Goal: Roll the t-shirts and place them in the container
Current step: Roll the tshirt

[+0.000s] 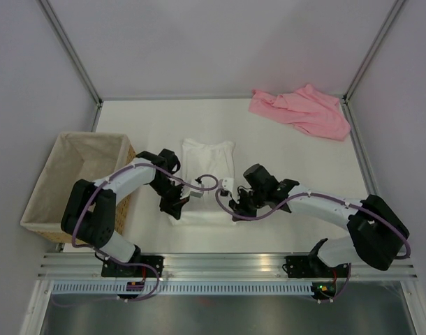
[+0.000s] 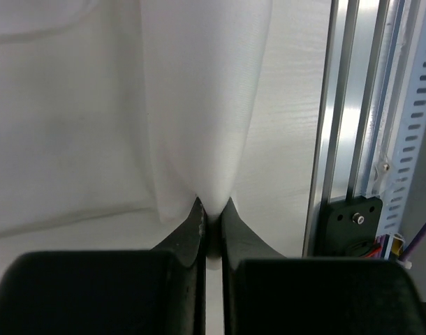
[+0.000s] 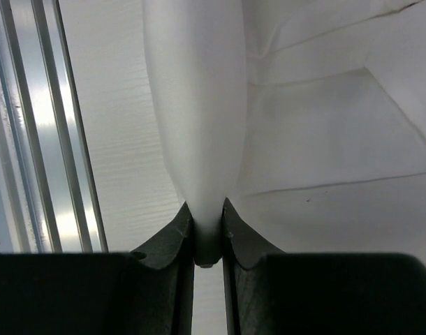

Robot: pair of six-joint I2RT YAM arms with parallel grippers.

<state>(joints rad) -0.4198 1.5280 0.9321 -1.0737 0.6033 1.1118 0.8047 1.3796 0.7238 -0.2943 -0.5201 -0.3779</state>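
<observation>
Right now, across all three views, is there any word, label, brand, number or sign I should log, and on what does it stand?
None: no readable text in any view.
The plain white cloth t-shirt, the crumpled pink cloth t-shirt and the cloth-lined wicker basket show no print or tag.
The slotted silver metal rail shows only holes, no markings.

basket (image 1: pixel 40 185) on left, pink t-shirt (image 1: pixel 302 109) far right
</observation>
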